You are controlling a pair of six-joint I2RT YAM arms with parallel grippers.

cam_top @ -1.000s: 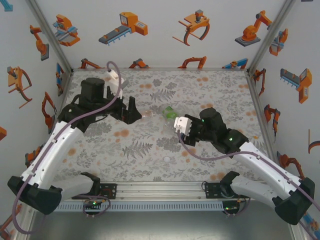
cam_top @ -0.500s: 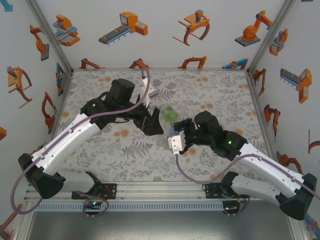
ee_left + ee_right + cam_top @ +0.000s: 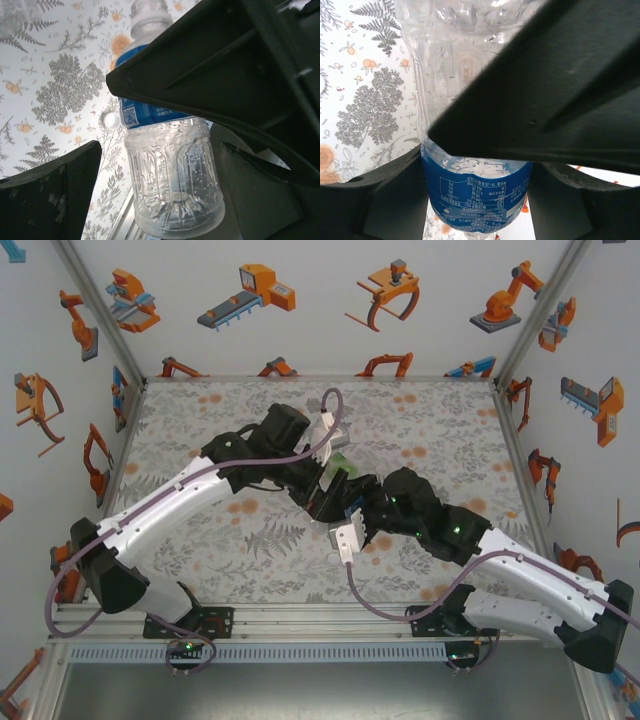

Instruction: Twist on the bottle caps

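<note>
Blue-label bottle [image 3: 172,175], clear and ribbed, gripped in my right pincer [image 3: 477,210], tiny white cap [image 3: 112,120] (loose) on the table [image 3: 50,60].

light: bright, even, diffuse | shadows: soft, faint | glare: highlights on bottle [image 3: 172,195] | wrist foregrounds: soft-focus

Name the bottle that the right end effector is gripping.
The blue-label bottle: the right end effector has it clamped at the label, one finger on each side. The green-label bottle sits farther back, outside that grip.

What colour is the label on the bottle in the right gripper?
Blue with white print; the label shows best in the right wrist view.
</note>
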